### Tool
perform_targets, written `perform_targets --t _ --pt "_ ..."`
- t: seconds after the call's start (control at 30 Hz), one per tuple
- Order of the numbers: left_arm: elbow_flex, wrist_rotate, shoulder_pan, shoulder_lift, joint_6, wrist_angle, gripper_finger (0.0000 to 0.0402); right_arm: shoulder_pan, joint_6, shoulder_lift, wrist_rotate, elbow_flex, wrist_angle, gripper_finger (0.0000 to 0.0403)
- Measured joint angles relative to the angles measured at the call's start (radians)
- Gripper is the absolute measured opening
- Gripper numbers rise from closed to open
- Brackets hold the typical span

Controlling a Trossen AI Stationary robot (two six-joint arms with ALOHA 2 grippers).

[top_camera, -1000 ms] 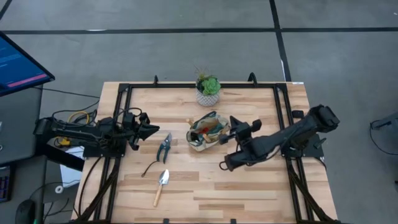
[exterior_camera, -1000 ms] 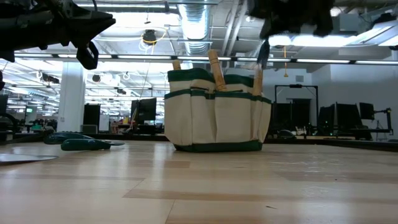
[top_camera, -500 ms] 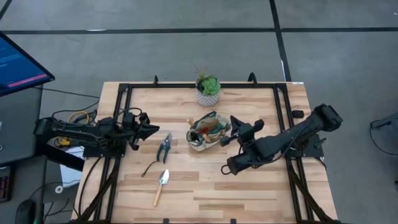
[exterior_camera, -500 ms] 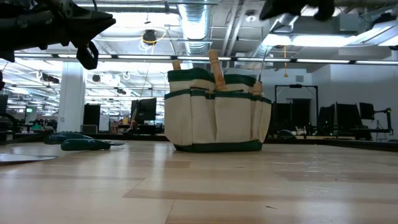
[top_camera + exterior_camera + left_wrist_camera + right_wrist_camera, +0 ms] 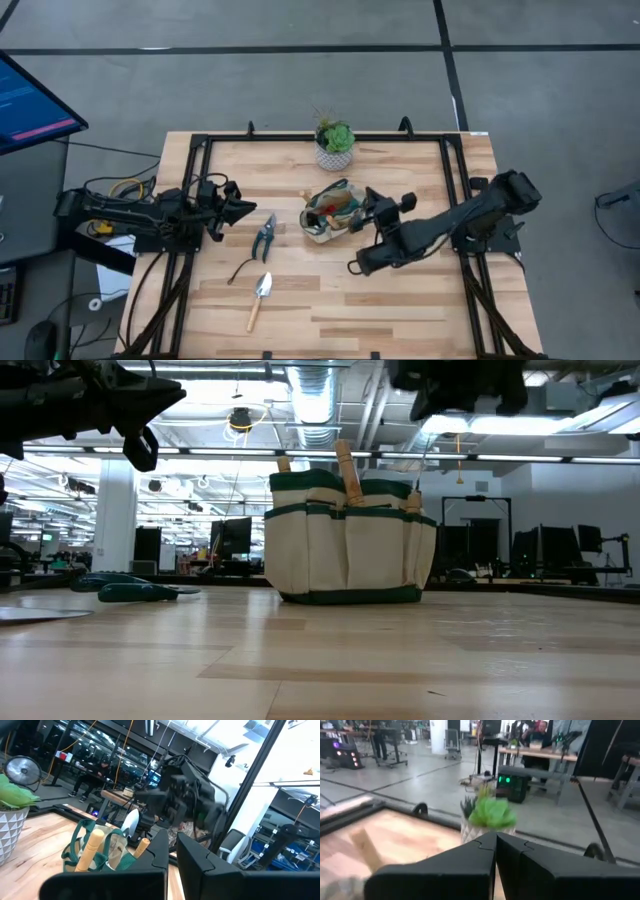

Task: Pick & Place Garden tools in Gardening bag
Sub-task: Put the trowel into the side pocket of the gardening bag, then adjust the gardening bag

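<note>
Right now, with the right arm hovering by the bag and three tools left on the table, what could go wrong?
1. The right pincer is shut and close beside the gardening bag; a careless sweep could tip the soft bag or knock the handles sticking out of it.
2. The pruning shears, thin black curved tool and trowel lie near each other, so grabbing one may nudge another.
3. The plant pot stands just behind the bag and could be bumped.

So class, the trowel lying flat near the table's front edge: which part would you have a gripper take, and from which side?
Take the trowel by its wooden handle, coming straight down from above. It lies flat on the table with bare wood around it, and the handle is straight and narrow, so fingers could close across it. The silver blade looks wider and lies flat, probably a poorer hold. The left gripper is nearer.
</note>
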Motion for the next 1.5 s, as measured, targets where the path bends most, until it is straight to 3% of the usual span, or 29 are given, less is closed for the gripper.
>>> perform_targets --t 0.13,0.3,0.47,0.57,0.73,0.9,1.0,1.17,1.27,1.37,1.5 --pt "0.0 0.0 0.0 0.0 0.0 0.002 0.0008 -0.011 0.13 0.092 -0.045 -0.001 -0.003 0.0" --pt "0.0 0.0 0.0 0.0 0.0 0.002 0.0008 0.005 0.215 0.123 -0.012 0.023 -0.006 0.0" --pt "0.0 0.0 0.0 0.0 0.0 0.002 0.0008 0.047 0.064 0.031 0.105 0.086 -0.024 0.0" --pt "0.0 0.0 0.0 0.0 0.0 0.002 0.0008 0.056 -0.086 -0.065 0.103 0.11 -0.057 0.0" --pt "0.0 0.0 0.0 0.0 0.0 0.002 0.0008 -0.042 -0.079 -0.223 -0.169 0.059 -0.211 0.0" --pt "0.0 0.0 0.0 0.0 0.0 0.004 0.0008 -0.15 -0.114 -0.366 -0.327 -0.079 -0.214 0.0" --pt "0.0 0.0 0.0 0.0 0.0 0.004 0.0008 -0.188 -0.219 -0.46 -0.403 -0.211 -0.048 0.0" --pt "0.0 0.0 0.0 0.0 0.0 0.005 0.0008 -0.2 -0.534 -0.632 -0.649 -0.495 0.52 0.0" --pt "0.0 0.0 0.0 0.0 0.0 0.006 0.0008 -0.232 -0.601 -0.697 -0.745 -0.653 0.792 0.0" --pt "0.0 0.0 0.0 0.0 0.0 0.006 0.0008 -0.263 -0.592 -0.712 -0.786 -0.76 0.927 0.0" --pt "0.0 0.0 0.0 0.0 0.0 0.007 0.0008 -0.303 -0.556 -0.686 -0.78 -0.817 0.972 0.0"
